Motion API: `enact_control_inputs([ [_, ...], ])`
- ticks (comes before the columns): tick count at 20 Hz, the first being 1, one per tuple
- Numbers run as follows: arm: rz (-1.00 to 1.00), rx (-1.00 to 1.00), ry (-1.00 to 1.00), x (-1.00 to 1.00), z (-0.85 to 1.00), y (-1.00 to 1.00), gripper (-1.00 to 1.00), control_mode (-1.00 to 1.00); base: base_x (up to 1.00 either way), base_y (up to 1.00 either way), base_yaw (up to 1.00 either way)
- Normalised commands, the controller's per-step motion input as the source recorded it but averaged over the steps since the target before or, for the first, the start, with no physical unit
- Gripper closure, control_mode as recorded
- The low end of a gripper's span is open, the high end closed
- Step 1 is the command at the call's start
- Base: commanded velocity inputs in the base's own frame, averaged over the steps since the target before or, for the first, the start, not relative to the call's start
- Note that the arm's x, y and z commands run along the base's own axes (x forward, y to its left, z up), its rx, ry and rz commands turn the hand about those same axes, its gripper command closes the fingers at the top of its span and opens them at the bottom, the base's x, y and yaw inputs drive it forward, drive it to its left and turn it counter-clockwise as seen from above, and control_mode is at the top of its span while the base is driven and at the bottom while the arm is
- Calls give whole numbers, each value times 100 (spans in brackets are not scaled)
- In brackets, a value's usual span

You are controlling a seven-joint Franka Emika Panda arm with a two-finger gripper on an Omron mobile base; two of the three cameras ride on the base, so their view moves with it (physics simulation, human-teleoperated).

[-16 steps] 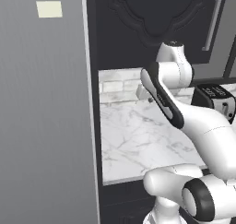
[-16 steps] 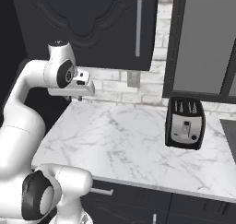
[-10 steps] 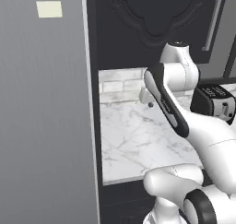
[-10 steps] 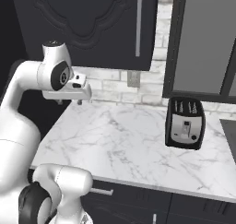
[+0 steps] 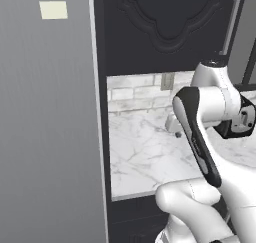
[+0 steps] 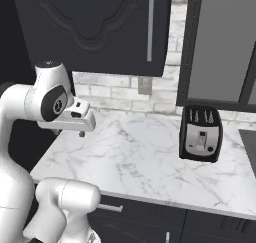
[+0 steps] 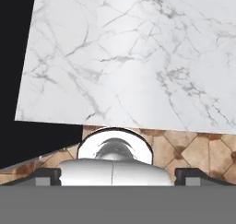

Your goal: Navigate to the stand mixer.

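The stand mixer is out of view. My gripper (image 6: 81, 132) hangs above the left part of the white marble counter (image 6: 150, 162), pointing down, and it appears too in the left base view (image 5: 177, 133) beside my forearm. In the hand view its two dark fingertips (image 7: 46, 175) sit far apart at the bottom with nothing between them, so it is open. Below them lie the counter's front edge (image 7: 115, 121) and brown floor tiles (image 7: 198, 149).
A black toaster (image 6: 201, 132) with top slots stands on the counter's right side, under a dark window frame (image 6: 190, 47). Black upper cabinets (image 6: 95, 27) hang above. A tall grey panel (image 5: 50, 127) bounds the counter on the left.
My arm has folded lower and the gripper has dropped closer to the counter. The counter and the toaster keep almost the same place in the views.
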Motion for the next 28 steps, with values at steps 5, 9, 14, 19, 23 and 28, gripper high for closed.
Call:
enact_control_inputs([
  [5,-4,0,3,-13,-9,-36,-100,100,-8,-39,-2],
  [9,0,0,0,0,0,0,-100,100,-38,-100,-4],
  [14,0,0,0,0,0,0,-100,100,-43,-100,-7],
  [19,0,0,0,0,0,0,-100,100,-56,-100,-10],
  [23,0,0,0,0,0,0,-100,100,-39,-97,-24],
  [28,0,0,0,0,0,0,-100,100,1,-45,-65],
])
